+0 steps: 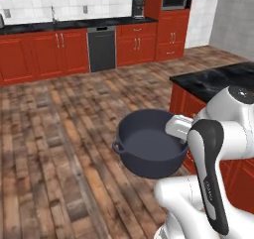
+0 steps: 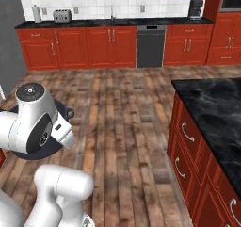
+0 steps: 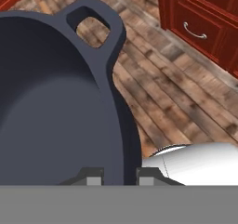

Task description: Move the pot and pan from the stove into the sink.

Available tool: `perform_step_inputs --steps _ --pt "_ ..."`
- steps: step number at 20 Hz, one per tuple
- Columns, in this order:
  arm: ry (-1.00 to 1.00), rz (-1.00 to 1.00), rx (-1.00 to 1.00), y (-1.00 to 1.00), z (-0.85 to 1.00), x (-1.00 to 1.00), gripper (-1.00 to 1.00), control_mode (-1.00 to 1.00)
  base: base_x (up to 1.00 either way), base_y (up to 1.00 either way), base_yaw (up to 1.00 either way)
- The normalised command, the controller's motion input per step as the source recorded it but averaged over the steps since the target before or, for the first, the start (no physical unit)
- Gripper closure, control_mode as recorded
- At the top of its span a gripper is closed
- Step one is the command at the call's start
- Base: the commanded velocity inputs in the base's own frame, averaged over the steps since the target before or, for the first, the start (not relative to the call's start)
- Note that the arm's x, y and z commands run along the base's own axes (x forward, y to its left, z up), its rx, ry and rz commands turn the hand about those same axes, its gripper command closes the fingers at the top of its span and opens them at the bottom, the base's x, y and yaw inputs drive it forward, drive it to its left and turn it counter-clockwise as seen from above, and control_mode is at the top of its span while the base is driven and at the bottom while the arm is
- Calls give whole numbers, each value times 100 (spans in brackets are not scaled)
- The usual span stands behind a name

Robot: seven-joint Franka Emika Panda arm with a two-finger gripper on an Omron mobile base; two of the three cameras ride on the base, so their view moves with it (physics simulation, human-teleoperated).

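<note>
Holding the pot [image 1: 149,151] tight by its rim in the nearly shut gripper [image 3: 118,175], high over the wooden floor [image 1: 54,144], could slip and drop if tipped.

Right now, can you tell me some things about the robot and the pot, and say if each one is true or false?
1. The pincer grips the pot by its rim. True.
2. The pot is sitting on the stove. False: it hangs in the air over the wooden floor.
3. The pot is empty inside. True.
4. The pot has a lid on it. False: it is open on top, and you can see right into it.
5. One loop handle of the pot shows in the hand view. True.
6. The cabinets along the far wall are blue. False: they are red.
</note>
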Motion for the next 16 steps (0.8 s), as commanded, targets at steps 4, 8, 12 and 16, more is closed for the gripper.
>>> perform_step_inputs --steps 4,8,12,16 --pt "0 0 0 0 0 0 100 100 0 -3 8" --pt "0 0 0 0 0 0 100 100 16 -3 1" --pt "0 0 0 0 0 0 100 100 64 -1 4" --pt "0 0 0 0 0 0 100 100 88 0 6"
